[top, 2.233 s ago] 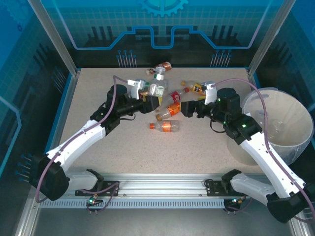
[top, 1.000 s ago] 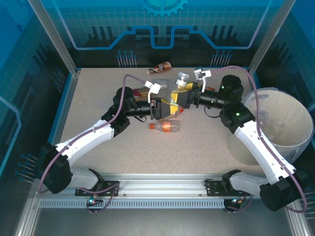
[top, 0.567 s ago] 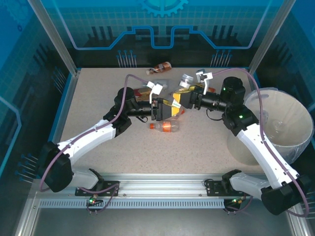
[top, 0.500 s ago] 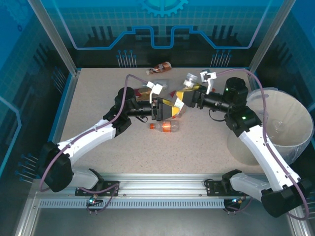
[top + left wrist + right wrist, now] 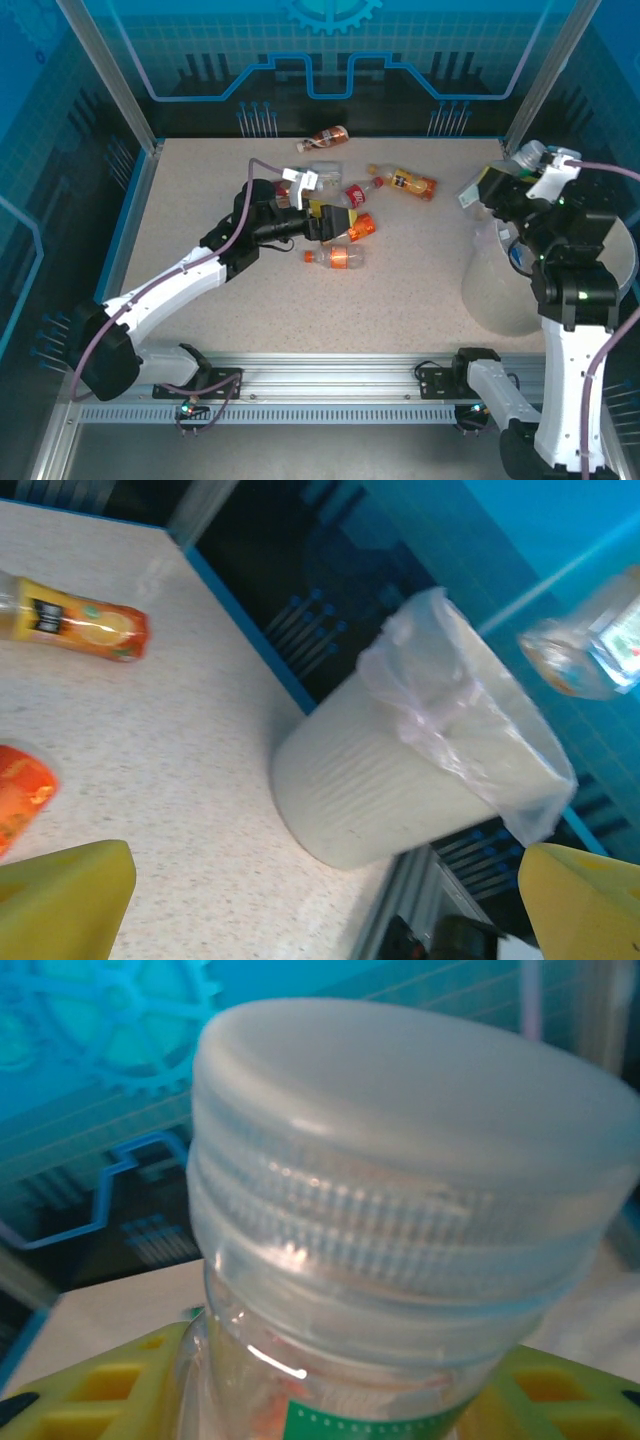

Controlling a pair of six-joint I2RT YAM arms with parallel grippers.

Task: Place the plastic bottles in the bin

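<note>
Above the rim of the bin [image 5: 492, 290], on its side facing the middle of the table [image 5: 420, 300], the right gripper [image 5: 497, 188] is closed around a clear white-capped bottle [image 5: 527, 153], with its 2 yellow fingers [image 5: 100, 1390] pressed against the bottle's shoulders. Well away from the bin, the left gripper [image 5: 338, 222] stands wide open and empty, high above the table. Nearest the bin on the table lies an orange-labelled bottle [image 5: 405, 183], with the other loose ones farther off.

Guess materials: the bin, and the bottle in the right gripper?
The bin: likely translucent white plastic, matte, faintly ribbed wall; thin crinkled film liner at the rim. The bottle: clear glossy plastic, judging by sharp highlights; ridged cloudy-white cap, probably plastic too.
</note>
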